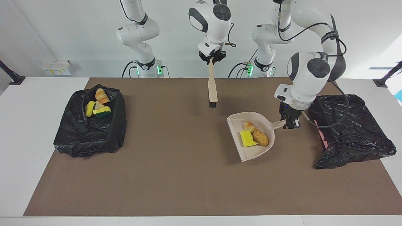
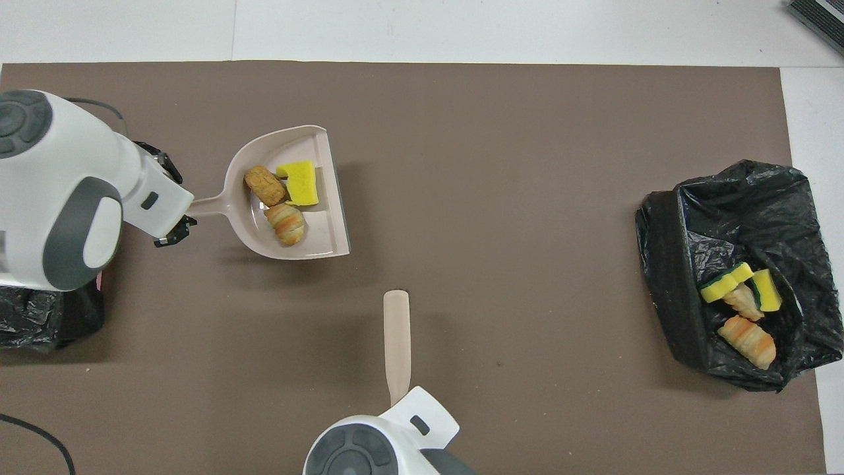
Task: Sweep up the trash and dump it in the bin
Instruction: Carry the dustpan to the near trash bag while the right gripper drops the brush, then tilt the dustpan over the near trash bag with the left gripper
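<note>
My left gripper is clamped on the dustpan handle, carrying three pieces of trash above the mat toward its left-arm end, just beside the empty bin; four more pieces lie in the other bin at the right-arm end. My right gripper is closed on the brush, hanging bristles down over the mat's robot-side edge. If I tilt the pan early, the lumps could roll off its open lip onto the mat

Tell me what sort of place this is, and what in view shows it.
Most likely a robotics lab bench set up for a cleaning trial. Two white arms stand at a table under a brown mat; the left gripper holds a dustpan of trash, the right gripper a brush; two black-bagged bins flank them.
</note>
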`<state>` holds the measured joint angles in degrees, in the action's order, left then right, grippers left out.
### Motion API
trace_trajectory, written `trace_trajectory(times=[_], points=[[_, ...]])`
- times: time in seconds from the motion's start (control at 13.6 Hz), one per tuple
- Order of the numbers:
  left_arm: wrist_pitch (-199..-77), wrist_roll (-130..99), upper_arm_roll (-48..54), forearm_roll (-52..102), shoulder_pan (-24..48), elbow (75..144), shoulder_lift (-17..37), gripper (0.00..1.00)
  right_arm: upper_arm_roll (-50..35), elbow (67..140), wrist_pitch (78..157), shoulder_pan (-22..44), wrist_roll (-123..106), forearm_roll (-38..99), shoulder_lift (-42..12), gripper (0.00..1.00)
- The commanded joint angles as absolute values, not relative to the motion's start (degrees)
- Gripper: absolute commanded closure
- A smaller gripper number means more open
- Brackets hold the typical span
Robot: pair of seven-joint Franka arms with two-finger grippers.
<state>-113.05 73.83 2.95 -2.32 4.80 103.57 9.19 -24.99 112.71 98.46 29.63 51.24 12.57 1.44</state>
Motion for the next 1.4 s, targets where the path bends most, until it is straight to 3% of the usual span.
trace_trajectory(times=[0.0,0.29,0.88,1.32], points=[[-109.2,82.9,3.3,0.8,-0.7,98.5,9.0,1.0,-24.8,117.5,104.9,32.0,52.8,15.5,2.4,1.0],[-105.7,93.0,3.2,1.5,-9.0,94.6,9.2,1.0,-24.7,120.4,111.2,35.8,54.3,15.6,-0.7,1.0],[-104.3,115.2,2.9,-2.3,-26.5,91.2,9.8,1.0,-24.8,130.4,120.9,39.0,55.6,15.6,0.5,1.0],[-116.1,117.7,2.7,-19.7,-31.5,92.4,9.8,1.0,-24.7,131.0,123.2,39.0,55.8,15.6,-0.3,1.0]])
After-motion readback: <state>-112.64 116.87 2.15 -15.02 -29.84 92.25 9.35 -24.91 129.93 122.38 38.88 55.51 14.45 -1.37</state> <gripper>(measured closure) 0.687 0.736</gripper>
